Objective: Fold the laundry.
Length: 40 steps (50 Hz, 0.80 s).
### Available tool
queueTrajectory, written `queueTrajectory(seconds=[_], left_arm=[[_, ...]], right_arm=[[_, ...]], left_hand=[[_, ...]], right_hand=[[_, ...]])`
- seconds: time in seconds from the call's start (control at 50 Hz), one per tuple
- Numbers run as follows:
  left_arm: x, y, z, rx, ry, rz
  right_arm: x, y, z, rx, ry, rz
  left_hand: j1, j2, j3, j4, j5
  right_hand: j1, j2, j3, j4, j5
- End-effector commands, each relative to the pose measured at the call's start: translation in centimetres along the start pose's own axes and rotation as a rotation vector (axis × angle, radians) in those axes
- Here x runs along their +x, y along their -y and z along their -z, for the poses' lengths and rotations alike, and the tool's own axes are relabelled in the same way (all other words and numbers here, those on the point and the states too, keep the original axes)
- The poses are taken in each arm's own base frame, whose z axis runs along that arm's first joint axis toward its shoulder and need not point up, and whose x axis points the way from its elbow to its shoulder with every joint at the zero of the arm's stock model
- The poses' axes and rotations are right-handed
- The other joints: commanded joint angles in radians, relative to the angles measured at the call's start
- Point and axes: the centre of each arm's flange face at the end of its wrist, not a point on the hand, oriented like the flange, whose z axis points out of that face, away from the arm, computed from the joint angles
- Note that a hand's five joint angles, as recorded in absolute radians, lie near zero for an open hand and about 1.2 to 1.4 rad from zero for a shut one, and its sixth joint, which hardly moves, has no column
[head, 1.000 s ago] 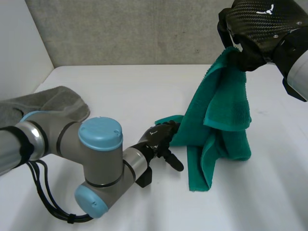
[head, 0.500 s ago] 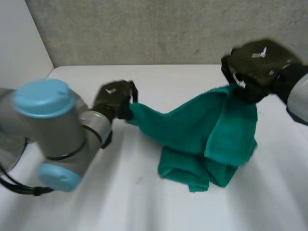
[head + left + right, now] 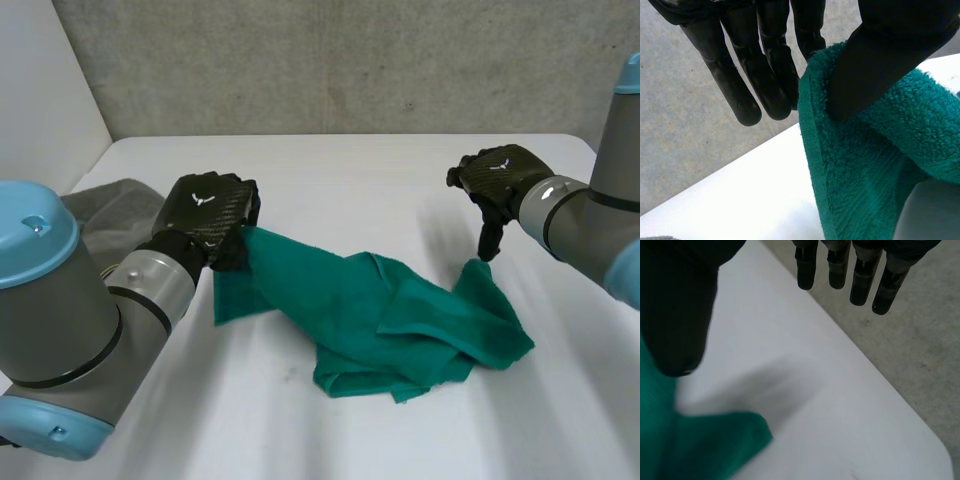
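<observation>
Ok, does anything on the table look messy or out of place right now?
Yes. The green towel lies crumpled in overlapping folds mid-table, not spread flat. The left hand pinches its edge at one end. The right hand hovers open by the other end, holding nothing. A grey cloth lies behind the left arm.

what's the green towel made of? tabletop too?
green towel: looks like cotton terry, matte; looped pile and a flat hem band show in the left wrist view. tabletop: smooth white, low sheen, probably laminate or painted board; can't tell which.
</observation>
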Motion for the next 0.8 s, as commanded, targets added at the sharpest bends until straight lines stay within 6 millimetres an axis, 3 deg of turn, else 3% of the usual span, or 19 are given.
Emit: queueTrajectory(seconds=[0.02,0.08,0.18,0.36,0.48,0.58,0.64,0.74,0.8], left_arm=[[0.2,-0.6,-0.1,-0.019,-0.005,0.003],[0.2,-0.9,0.0,-0.031,-0.007,0.003],[0.2,-1.0,0.3,-0.039,-0.008,0.003],[0.1,-1.3,0.5,-0.049,-0.003,0.004],[0.0,-1.7,0.6,-0.063,-0.001,0.003],[0.0,-1.9,0.7,-0.072,-0.002,0.003],[0.0,-2.0,0.7,-0.075,0.0,0.003],[-0.7,-1.7,0.8,-0.08,0.018,0.004],[-1.9,-0.9,1.1,-0.081,0.052,0.007]], right_arm=[[-1.4,0.1,4.3,0.032,0.021,-0.349],[-2.6,-1.2,4.7,-0.001,0.062,-0.478],[-4.3,-2.4,5.2,-0.056,0.117,-0.552],[-9.1,-4.2,4.5,-0.072,0.189,-0.397],[-9.6,-5.6,2.8,-0.075,0.134,-0.313],[-9.5,-6.1,1.5,-0.071,0.082,-0.279],[-8.5,-5.2,0.8,-0.014,0.044,-0.271],[-6.8,-2.1,1.4,0.09,0.008,-0.203],[-3.8,0.5,2.6,0.154,-0.061,-0.096]], left_hand=[[0.247,0.201,0.207,0.2,0.242],[0.247,0.201,0.207,0.2,0.242],[0.247,0.201,0.207,0.2,0.242],[0.247,0.201,0.207,0.2,0.242],[0.247,0.201,0.207,0.2,0.242],[0.247,0.201,0.207,0.2,0.242],[0.247,0.201,0.207,0.2,0.242],[0.247,0.201,0.207,0.2,0.242],[0.247,0.201,0.207,0.2,0.242]], right_hand=[[-0.027,-0.046,-0.04,-0.057,-0.068],[-0.027,-0.046,-0.04,-0.057,-0.068],[-0.027,-0.046,-0.04,-0.057,-0.068],[0.06,0.04,0.047,0.03,0.019],[0.186,0.166,0.173,0.156,0.145],[0.593,0.574,0.58,0.563,0.552],[1.168,1.148,1.155,1.138,1.127],[1.195,1.176,1.182,1.165,1.154],[1.195,1.176,1.182,1.165,1.154]])
